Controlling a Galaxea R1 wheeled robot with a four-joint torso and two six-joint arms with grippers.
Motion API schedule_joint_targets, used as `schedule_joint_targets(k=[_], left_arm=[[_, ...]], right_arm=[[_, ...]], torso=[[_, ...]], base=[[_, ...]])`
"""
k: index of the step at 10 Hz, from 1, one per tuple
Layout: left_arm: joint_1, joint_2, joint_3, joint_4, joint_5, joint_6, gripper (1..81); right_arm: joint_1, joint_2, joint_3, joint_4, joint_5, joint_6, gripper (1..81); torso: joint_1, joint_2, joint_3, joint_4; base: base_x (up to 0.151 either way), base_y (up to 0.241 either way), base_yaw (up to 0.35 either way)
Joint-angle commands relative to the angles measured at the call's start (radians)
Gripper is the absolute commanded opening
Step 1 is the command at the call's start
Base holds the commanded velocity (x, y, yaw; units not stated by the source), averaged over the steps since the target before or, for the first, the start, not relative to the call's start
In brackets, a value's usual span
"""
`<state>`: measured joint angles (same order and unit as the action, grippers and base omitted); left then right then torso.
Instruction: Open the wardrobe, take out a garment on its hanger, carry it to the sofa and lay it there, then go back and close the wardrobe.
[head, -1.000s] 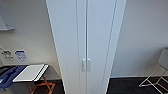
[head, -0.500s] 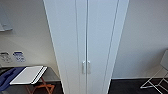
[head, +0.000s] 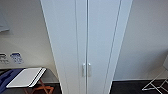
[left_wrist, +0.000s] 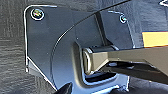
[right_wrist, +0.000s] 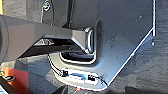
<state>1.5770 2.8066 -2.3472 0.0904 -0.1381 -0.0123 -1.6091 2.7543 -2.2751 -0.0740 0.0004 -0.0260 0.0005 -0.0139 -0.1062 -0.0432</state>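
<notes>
- Wardrobe (head: 86, 37) dead ahead, doors shut, handles (head: 86, 69) at the seam.
- Can't tell if either gripper's open or closed.
- Paired handles sit tight together, so I'd bet on snagging both.
- Folding table (head: 25, 78) left of wardrobe could get clipped.

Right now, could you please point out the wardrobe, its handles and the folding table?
wardrobe (head: 100, 32), head view, right door panel.
handles (head: 86, 69), head view, pair at the centre seam.
folding table (head: 23, 78), head view, white top.
</notes>
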Motion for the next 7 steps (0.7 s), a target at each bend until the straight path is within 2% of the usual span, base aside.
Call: schedule_joint_targets(k=[1,7], left_arm=[[-0.022,-0.013,0.016,0.015,0.052,0.006,81.1],[-0.022,-0.013,0.016,0.015,0.052,0.006,81.1]], right_arm=[[0.027,-0.012,0.008,-0.012,-0.065,-0.003,81.1],[0.036,0.012,-0.013,-0.013,-0.079,-0.005,81.1]], torso=[[0.0,0.0,0.0,0.0],[0.0,0.0,0.0,0.0]], base=[[0.099,0.0,0.0],[0.093,0.0,0.0]])
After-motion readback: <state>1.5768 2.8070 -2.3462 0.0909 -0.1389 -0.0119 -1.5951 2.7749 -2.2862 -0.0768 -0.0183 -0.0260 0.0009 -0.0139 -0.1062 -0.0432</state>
